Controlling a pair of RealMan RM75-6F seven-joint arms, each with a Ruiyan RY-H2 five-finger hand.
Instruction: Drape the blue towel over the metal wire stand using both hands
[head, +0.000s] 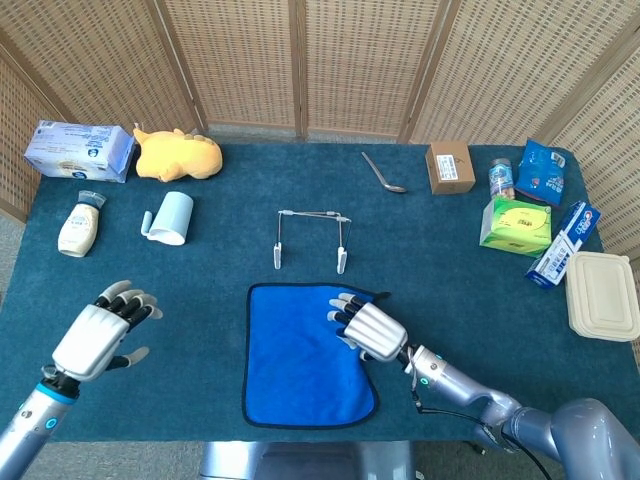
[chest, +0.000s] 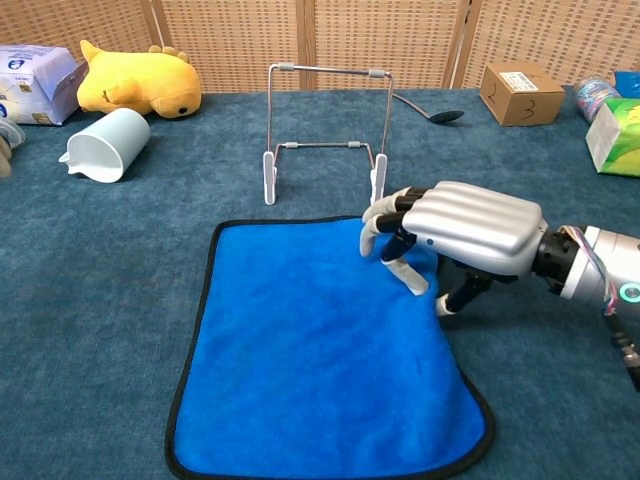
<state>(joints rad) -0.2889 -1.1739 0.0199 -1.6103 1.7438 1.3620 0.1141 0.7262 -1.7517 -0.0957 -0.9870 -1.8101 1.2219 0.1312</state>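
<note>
The flat blue cloth towel (head: 305, 350) lies under the right hand (chest: 462, 238), whose curled fingers pinch its far right corner.

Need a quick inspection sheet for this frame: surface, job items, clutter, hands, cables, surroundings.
Surface: table with dark blue cloth.
Job items: blue towel flat, undraped; wire stand upright behind it.
Clutter: plush toy, cup on its side, bottle, spoon, cardboard box, green box, lidded container.
Hands: right hand at the towel's far right corner, fingers on the cloth; left hand open, off the towel.
Cables: black cable along the right arm, coloured wires at its wrist.
Surroundings: woven screen.
</note>
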